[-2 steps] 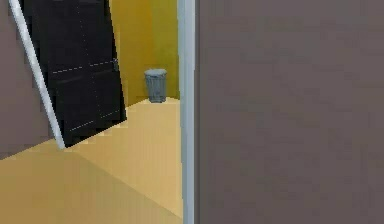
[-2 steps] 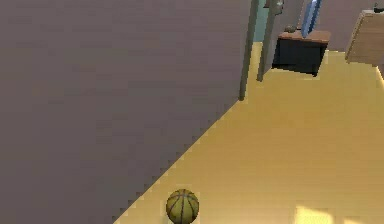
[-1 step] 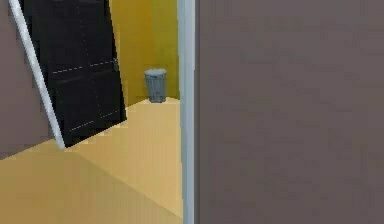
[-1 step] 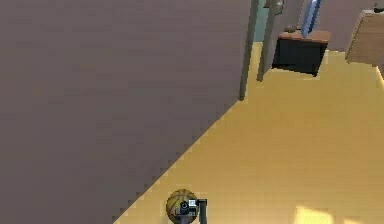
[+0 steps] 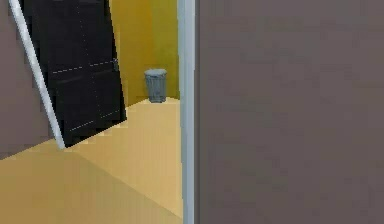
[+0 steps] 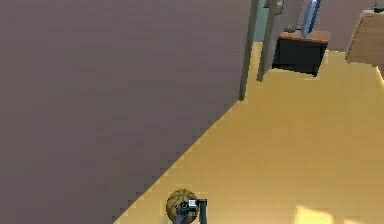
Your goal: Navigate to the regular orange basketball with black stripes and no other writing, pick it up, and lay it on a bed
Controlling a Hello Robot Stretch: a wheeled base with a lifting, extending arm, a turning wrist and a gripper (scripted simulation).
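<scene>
In the forward view, a black door (image 5: 75, 65) is seen left of the big grey wall (image 5: 290, 110), swung open and well apart from it. A small grey bin (image 5: 155, 85) is seen far back, between the door and the wall. A white door frame (image 5: 187, 110) is set right along the wall's left edge. A strip of bare yellow floor (image 5: 120, 170) is left open between the door and the frame.

In the arm side view, the big grey wall is seen on the left. Its bottom edge is slanted up toward the picture's right. Wide open floor is spread to the right of the wall.

An orange-brown ball (image 6: 176, 200) is found low down, just beside the wall's foot. The gripper (image 6: 190, 208) is seen at the ball. The ball is round, so no long side or pointing way can be told. It cannot be told whether the fingers are spread or pressed together. It cannot be told whether anything is held.

A dark cabinet (image 6: 300, 50) is seen far back, past the wall's end.
</scene>
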